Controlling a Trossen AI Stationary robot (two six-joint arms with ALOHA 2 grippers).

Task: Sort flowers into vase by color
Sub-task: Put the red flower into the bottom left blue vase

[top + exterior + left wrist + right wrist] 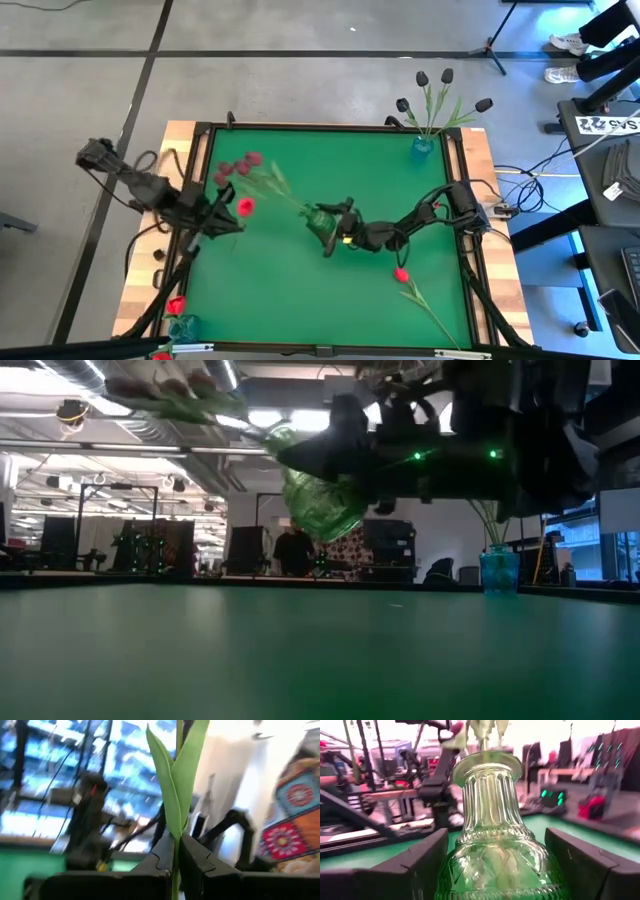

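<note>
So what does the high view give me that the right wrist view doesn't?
Only the high view: the left gripper shut on a bright red tulip, a loose red tulip on the green mat, the blue vase of black tulips at the far right corner, and a blue vase with red tulips at the near left corner.
Only the right wrist view: the green vase's ribbed neck and rim close up, sitting between the right gripper's fingers.
Both: the green glass vase holding dull pink-red tulips, in the right gripper.
</note>
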